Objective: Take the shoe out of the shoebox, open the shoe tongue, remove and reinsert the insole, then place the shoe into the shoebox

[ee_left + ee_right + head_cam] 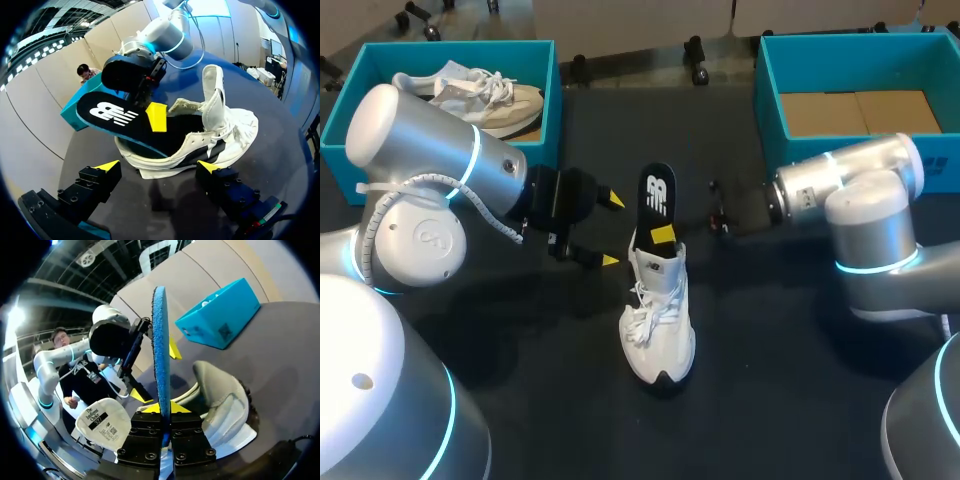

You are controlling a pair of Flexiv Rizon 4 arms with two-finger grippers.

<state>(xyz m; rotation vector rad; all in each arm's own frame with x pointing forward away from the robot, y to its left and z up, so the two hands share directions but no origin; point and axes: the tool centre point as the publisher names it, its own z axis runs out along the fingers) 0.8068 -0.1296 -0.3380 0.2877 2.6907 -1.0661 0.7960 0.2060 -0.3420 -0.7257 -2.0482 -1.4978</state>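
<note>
The right gripper (663, 234) clamps the black insole (658, 192); its lower end sits in the white shoe (658, 320). The left gripper (611, 230) hangs released beside that shoe

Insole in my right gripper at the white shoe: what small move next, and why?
Probably ease the insole further into the shoe: the right gripper is shut on it, its front end looks tucked inside, and the open left gripper holds nothing.
</note>
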